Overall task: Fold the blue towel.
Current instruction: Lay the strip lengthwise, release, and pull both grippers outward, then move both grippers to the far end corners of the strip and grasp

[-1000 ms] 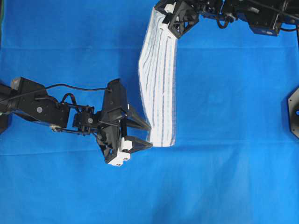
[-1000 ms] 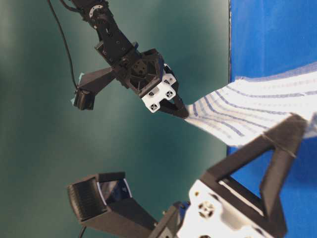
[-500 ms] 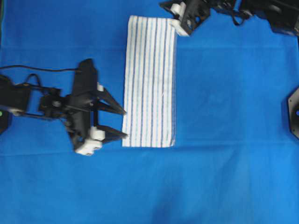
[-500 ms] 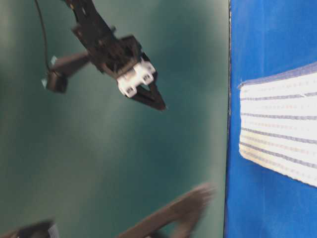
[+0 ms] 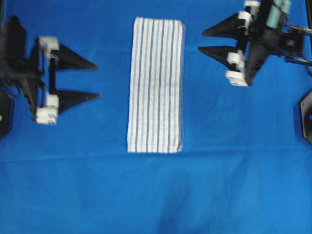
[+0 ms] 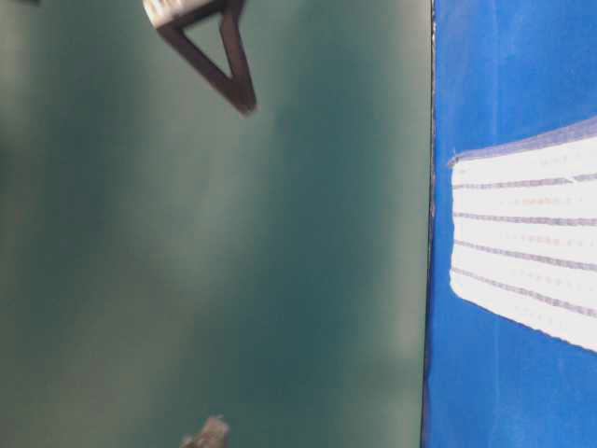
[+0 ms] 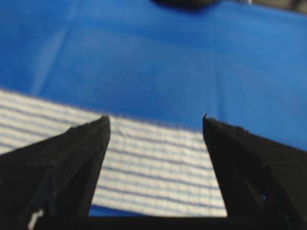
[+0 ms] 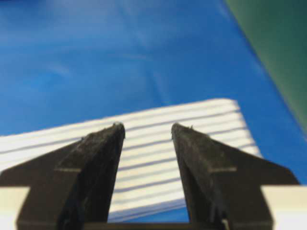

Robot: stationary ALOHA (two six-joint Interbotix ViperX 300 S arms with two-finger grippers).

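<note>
The blue towel [image 5: 156, 85], white with thin blue stripes, lies flat as a long narrow folded strip on the table, its ends toward the top and bottom of the overhead view. Its end also shows in the table-level view [image 6: 522, 238]. My left gripper [image 5: 96, 80] hovers open to the left of the towel, empty, fingers pointing at it. My right gripper [image 5: 201, 41] hovers open to the right of the towel's upper part, also empty. Both wrist views look between spread fingers at the towel [image 7: 158, 163] [image 8: 144, 158] lying beyond them.
A plain bright-blue cloth [image 5: 156, 195] covers the whole table. A black mount [image 5: 306, 117] sits at the right edge. In the table-level view one dark finger [image 6: 215, 56] hangs before a green backdrop.
The right gripper let go of the towel's top end and both arms pulled back to the sides. The towel dropped flat into a straight strip.
</note>
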